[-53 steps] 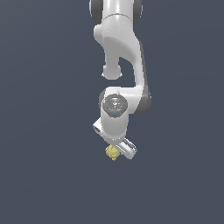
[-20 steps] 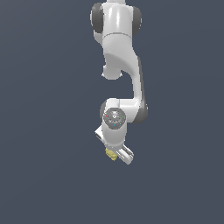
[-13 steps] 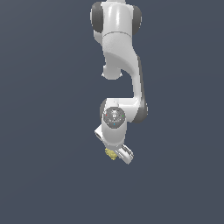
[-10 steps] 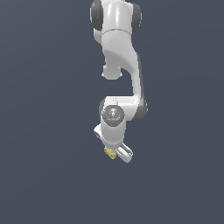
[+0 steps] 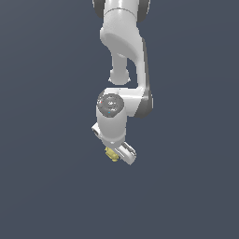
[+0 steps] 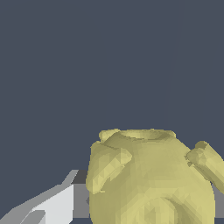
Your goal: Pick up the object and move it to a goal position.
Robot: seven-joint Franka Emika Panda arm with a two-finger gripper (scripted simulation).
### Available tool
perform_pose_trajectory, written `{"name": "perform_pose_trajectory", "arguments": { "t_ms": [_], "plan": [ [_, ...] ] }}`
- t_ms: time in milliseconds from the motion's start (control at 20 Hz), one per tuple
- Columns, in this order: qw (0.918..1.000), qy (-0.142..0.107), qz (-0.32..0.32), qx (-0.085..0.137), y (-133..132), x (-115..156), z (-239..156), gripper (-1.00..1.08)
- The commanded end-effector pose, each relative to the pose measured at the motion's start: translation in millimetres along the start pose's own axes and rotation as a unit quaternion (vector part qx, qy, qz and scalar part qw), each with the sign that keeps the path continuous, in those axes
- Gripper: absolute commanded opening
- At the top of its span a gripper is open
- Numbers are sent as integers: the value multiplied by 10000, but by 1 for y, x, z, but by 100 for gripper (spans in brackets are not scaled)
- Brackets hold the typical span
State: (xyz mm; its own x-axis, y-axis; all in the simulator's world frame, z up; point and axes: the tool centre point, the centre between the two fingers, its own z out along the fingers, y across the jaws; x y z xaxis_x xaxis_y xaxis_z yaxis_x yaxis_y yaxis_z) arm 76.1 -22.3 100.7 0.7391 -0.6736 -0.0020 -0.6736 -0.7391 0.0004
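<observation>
Pale-yellow knobbly object (image 5: 111, 154) is seen tucked under the white gripper (image 5: 117, 155), pressed against a finger (image 6: 52, 205) in the wrist view. Grasp judged made, jaws wide around it. No goal marker visible; transport judged outstanding.

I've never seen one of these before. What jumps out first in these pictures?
In the exterior view, a white jointed arm hangs down the middle of a plain dark grey backdrop. At its lower end, the gripper has a tiny pale-yellow knobbly object tucked against it. In the wrist view that same lump looms huge, beside one white finger.
</observation>
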Motion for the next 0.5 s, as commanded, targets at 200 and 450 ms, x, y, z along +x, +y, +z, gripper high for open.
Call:
{"name": "perform_pose_trajectory", "arguments": {
  "t_ms": [200,450],
  "plan": [
    [10000,3,5,9,38,5,-63,-100],
    [10000,1,6,11,70,9,-115,-100]
  ]
}}
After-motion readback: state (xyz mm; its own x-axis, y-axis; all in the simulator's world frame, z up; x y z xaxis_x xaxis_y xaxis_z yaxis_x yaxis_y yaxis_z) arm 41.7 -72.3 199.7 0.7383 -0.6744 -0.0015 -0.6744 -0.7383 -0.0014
